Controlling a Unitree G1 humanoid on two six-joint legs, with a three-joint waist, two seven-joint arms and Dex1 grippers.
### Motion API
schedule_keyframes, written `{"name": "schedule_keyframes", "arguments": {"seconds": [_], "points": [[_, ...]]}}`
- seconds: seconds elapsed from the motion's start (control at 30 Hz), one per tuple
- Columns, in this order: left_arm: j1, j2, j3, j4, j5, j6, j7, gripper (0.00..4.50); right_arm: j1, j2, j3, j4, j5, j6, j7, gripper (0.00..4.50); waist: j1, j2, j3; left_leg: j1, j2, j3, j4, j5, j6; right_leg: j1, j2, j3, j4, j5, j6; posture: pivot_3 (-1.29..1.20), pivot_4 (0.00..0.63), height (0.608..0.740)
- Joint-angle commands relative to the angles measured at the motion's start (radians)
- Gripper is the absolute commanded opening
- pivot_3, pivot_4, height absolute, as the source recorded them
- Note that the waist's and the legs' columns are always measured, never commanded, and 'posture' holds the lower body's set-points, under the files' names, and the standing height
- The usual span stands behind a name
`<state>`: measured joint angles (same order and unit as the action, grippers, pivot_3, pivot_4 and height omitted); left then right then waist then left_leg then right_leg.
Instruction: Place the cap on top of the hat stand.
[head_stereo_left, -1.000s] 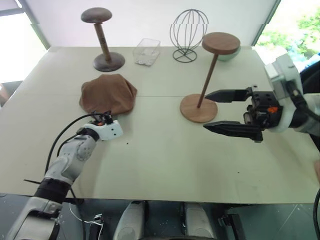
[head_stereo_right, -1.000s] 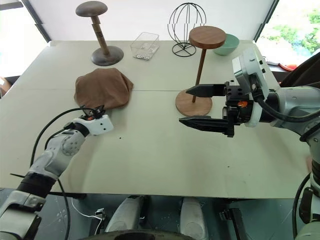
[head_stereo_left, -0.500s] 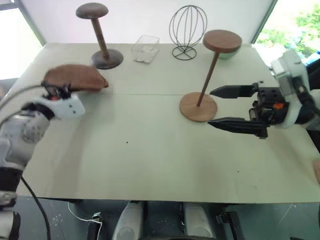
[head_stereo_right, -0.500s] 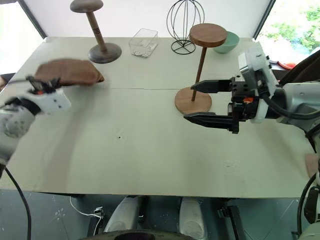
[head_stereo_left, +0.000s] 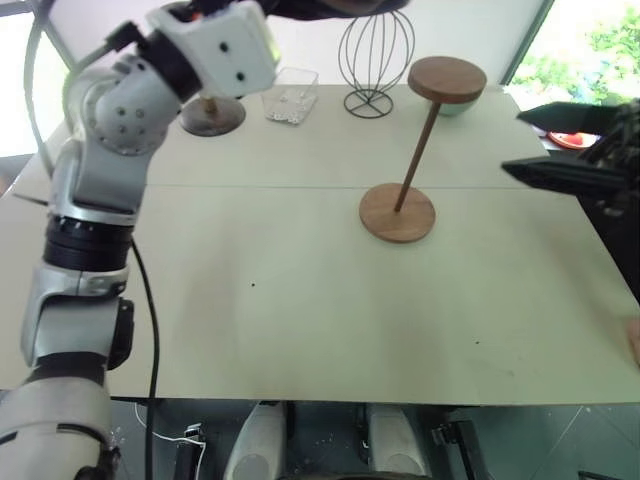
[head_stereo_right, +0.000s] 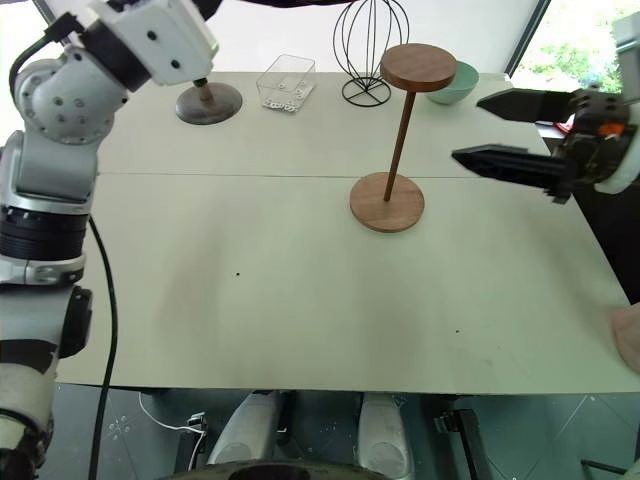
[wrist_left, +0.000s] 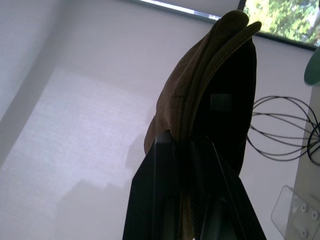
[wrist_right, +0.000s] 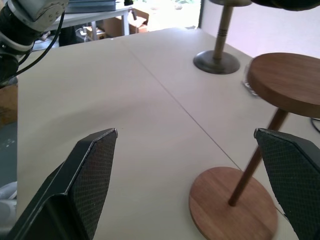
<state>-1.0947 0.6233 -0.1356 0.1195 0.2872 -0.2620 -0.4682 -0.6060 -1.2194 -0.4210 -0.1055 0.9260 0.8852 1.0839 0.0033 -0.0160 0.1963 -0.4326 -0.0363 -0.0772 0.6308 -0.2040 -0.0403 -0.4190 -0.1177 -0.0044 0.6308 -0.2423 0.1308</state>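
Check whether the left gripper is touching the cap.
Touching. In the left wrist view the left gripper has its two black fingers shut on the edge of the brown cap, whose fabric is pinched between them.

Daylight enters from windows at 11 and 1 o'clock, blown out white. Table (head_stereo_left: 300, 300) evenly lit, shadows soft and faint. Left wrist view backlit: cap (wrist_left: 210, 95) underside near black. Slight edge softness.
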Motion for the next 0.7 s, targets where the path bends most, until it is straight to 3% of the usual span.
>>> {"name": "schedule_keyframes", "arguments": {"seconds": [0.03,0.2,0.43,0.7], "points": [[-0.071,-0.039,0.008,-0.004,-0.043,-0.043,-0.007,0.03,0.016,-0.043,-0.095,0.039,-0.019,-0.006,0.013,4.5,0.002,0.0,0.0,0.0,0.0,0.0,0.0,0.0,0.0,0.0,0.0,0.0,0.0,0.0,0.0,0.0,0.15,0.74],[-0.056,-0.06,0.002,-0.037,-0.073,-0.074,-0.061,0.03,0.079,-0.055,-0.168,0.037,-0.038,-0.001,0.018,4.5,-0.001,0.0,0.0,0.0,0.0,0.0,0.0,0.0,0.0,0.0,0.0,0.0,0.001,0.0,0.0,0.0,0.15,0.74],[0.008,-0.077,0.005,-0.13,-0.22,-0.044,-0.191,0.03,0.12,-0.043,-0.213,0.019,-0.039,0.006,0.006,4.5,0.002,0.001,0.0,0.001,0.0,0.0,0.002,0.0,0.0,0.001,0.0,0.0,0.001,0.0,0.0,0.0,0.15,0.74],[0.026,-0.136,-0.011,-0.101,-0.253,-0.085,-0.232,0.03,0.055,-0.036,-0.208,0.02,0.018,0.029,-0.033,4.5,0.007,0.001,0.0,0.004,0.0,0.0,0.002,0.0,0.0,0.005,0.0,0.0,0.0,0.0,0.0,0.0,0.15,0.74]]}}
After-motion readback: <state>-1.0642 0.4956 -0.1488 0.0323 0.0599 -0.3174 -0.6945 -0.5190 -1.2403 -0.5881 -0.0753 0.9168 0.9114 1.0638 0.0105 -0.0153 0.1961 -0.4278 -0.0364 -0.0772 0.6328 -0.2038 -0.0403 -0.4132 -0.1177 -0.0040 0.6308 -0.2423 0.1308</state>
